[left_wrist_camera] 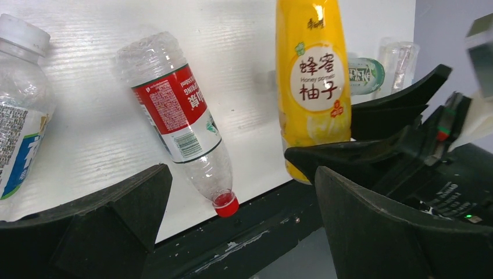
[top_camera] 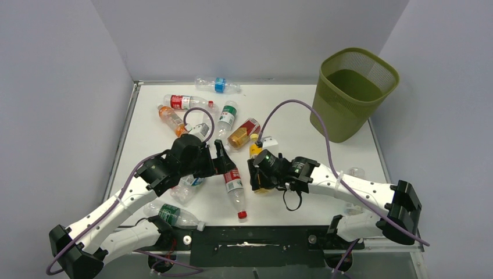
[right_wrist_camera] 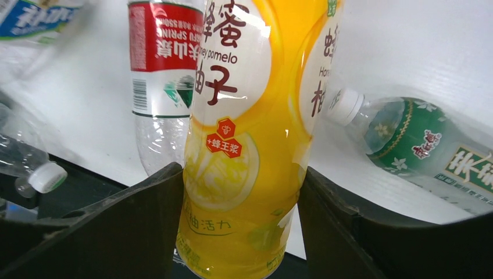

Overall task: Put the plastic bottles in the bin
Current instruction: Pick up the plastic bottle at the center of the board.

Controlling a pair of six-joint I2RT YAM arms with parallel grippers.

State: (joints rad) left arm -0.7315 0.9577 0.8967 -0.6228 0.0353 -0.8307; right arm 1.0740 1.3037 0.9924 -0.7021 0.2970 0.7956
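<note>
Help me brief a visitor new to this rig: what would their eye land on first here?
The bright yellow bottle stands out, clamped in the right gripper at the middle of the table. Next comes the olive-green bin at the far right corner, then the scatter of other plastic bottles lying across the table's left half, with the open left gripper near a red-capped bottle.

yellow bottle (right_wrist_camera: 244,145): smooth glossy plastic with bright highlights; printed sleeve equally shiny
red-label bottle (left_wrist_camera: 174,110): thin clear plastic, ribbed at the base end; label a glossy film; cap smooth red plastic
bin (top_camera: 353,93): olive plastic mesh; matt
table (left_wrist_camera: 238,35): white sheet; matt; fine parallel ridges
right gripper (right_wrist_camera: 238,174): black plastic; matt, faintly grainy
cable (top_camera: 289,102): purple sheath; smooth, slight sheen
</note>
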